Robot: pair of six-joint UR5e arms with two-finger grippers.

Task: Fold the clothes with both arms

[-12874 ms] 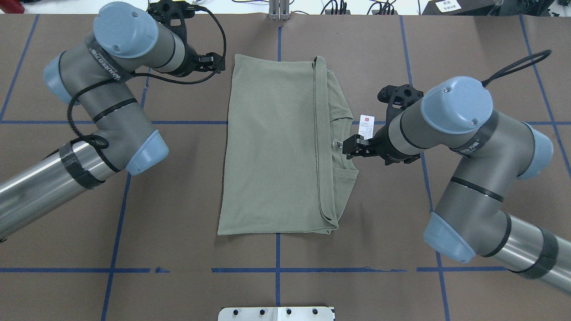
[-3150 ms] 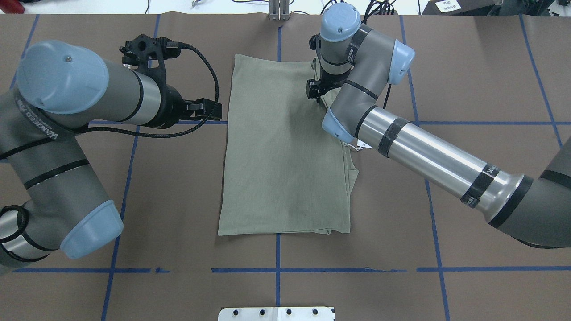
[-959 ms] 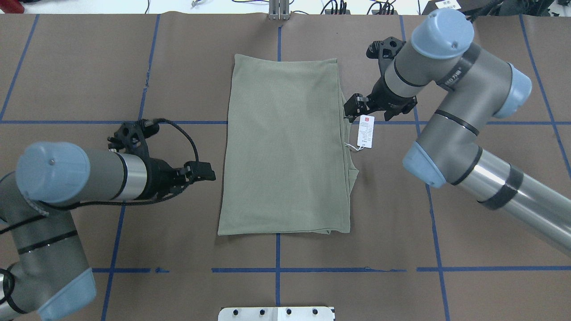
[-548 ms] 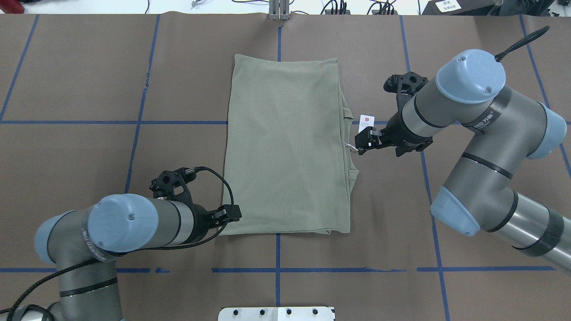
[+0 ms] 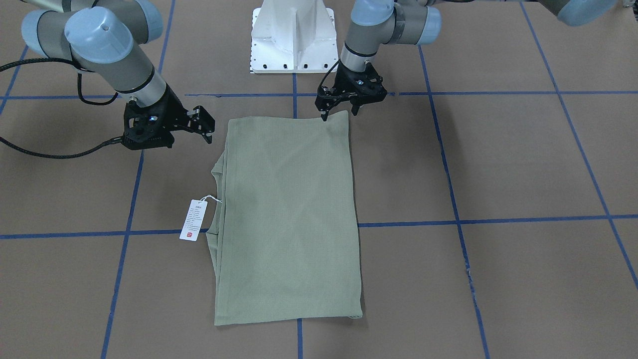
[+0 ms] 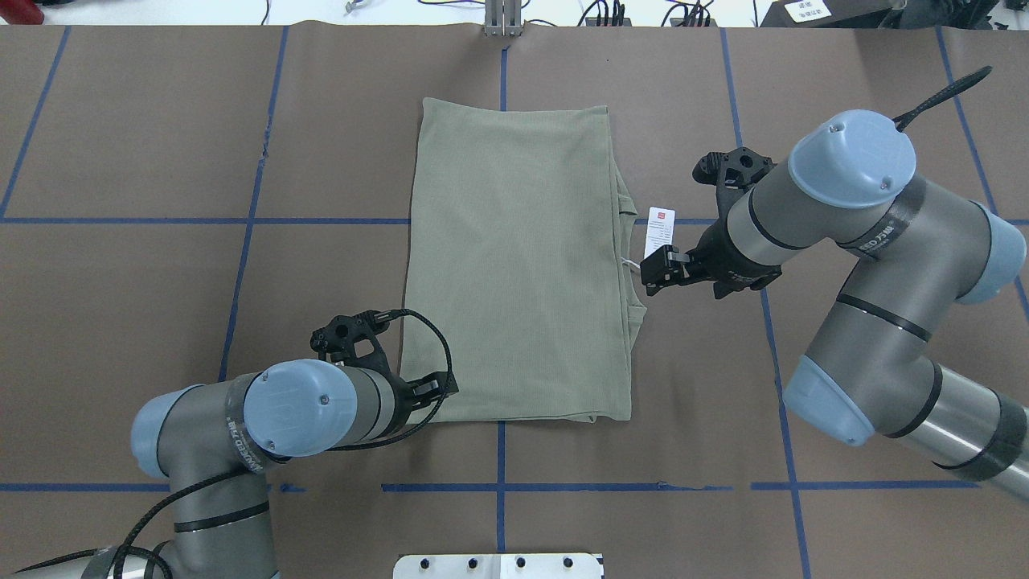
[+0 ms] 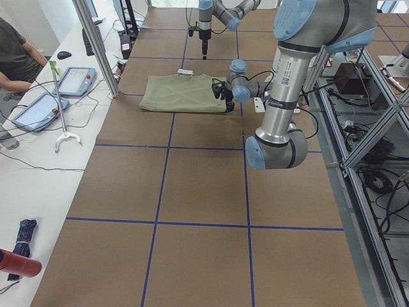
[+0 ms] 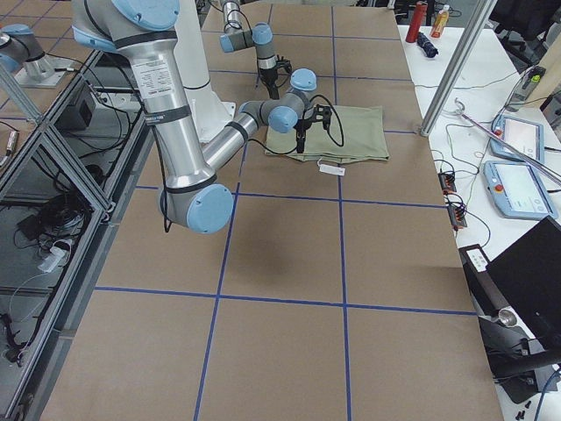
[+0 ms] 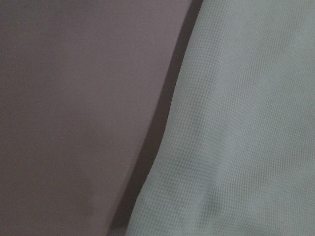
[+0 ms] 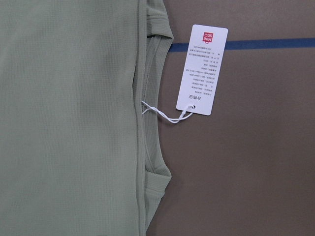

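left gripper [image 5: 339, 115] sits low at the shirt's [image 6: 514, 265] corner nearest the robot on its own side. its jaws look spread to either side of that corner, and as far as i can see nothing is pinched; its wrist view gives only a blurred cloth edge and table [image 6: 120, 145]. shirt lies flat mid-table as a neat rectangle with its long side running away from the robot. no sleeves show, and the top layer is drawn across almost to the collar [image 10: 152, 142], which peeks out with the under layers along the robot's right-hand edge. tag [image 10: 203, 69] lies on the table just beside the collar, on its string. right gripper [image 6: 648, 275] hangs above that collar edge, jaws apart and empty, looking straight down on the tag. i judge the sleeve folds and one body fold done. what seems left is a last fold, near end over to far end, to make a compact packet. for that both near corners want gripping: left looks about placed, right is not at its corner.
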